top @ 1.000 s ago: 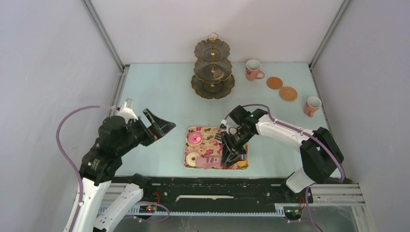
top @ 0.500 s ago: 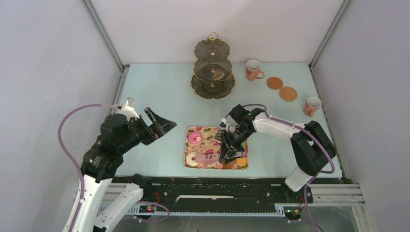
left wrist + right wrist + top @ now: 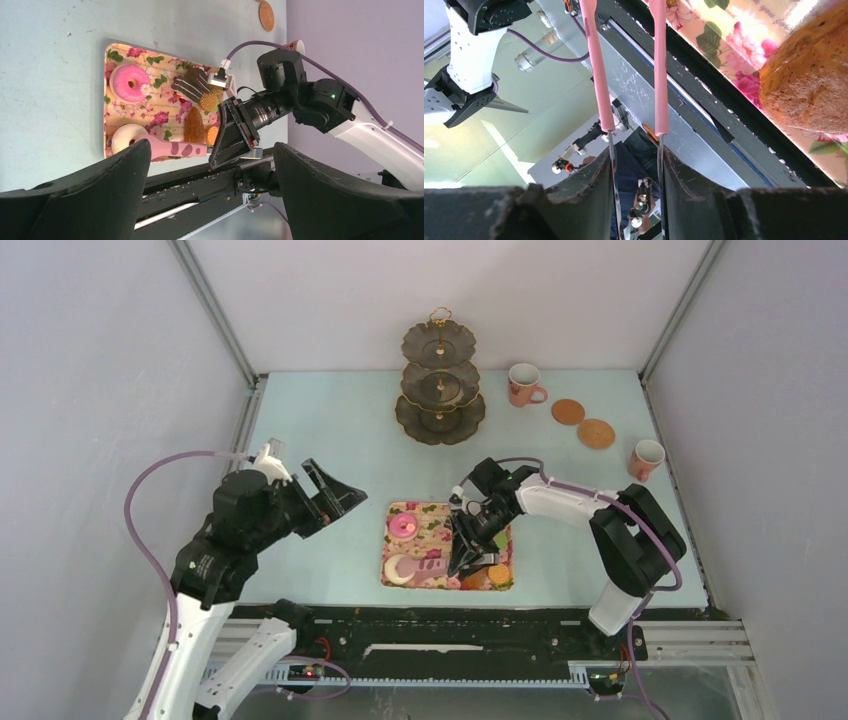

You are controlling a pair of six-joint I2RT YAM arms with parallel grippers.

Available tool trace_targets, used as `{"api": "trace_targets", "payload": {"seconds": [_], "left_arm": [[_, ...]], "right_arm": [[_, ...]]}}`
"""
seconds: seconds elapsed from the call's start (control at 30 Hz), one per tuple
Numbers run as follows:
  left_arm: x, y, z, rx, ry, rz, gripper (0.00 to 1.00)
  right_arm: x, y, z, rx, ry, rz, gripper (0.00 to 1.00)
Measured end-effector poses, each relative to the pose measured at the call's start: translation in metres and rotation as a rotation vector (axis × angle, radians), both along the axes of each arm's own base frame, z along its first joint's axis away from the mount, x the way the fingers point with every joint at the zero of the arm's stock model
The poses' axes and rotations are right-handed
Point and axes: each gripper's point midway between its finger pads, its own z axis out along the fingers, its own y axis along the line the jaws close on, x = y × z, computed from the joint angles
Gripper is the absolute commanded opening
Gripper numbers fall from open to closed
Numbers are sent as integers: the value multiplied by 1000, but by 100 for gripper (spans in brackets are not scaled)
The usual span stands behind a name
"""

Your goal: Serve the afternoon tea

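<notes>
Over the floral tray (image 3: pixel 432 527), right claw (image 3: pixel 465 565) grips the pink tongs (image 3: pixel 171 148); left claw (image 3: pixel 338 505) gapes wide, well apart

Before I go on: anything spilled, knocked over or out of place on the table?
Nothing spilled or tipped: both mugs stand upright and the pastries sit on the floral tray. One thing to watch: the pink tongs held in the right gripper overlap the white donut; whether they press on it is unclear.

Pink donut (image 3: pixel 120 85), floral tray (image 3: pixel 156 63)
</notes>
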Motion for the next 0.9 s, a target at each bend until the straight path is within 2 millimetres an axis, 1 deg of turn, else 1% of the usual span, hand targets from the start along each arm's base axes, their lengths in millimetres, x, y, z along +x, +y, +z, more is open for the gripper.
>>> {"api": "trace_targets", "payload": {"seconds": [0.23,0.5,0.63,0.8,0.9], "left_arm": [[1,0,-1,6,1,-3,98],[1,0,-1,6,0,-2,98],[0,0,0,5,-2,-2,98],[0,0,0,4,-5,-3,98],[0,0,0,3,-5,-3,98]], "right_arm": [[3,3,-3,0,3,-13,33],[4,5,-3,4,12,-18,14],[6,5,-1,4,16,-28,9],[7,2,7,12,2,-40,0],[7,0,17,27,-16,-48,0]]}}
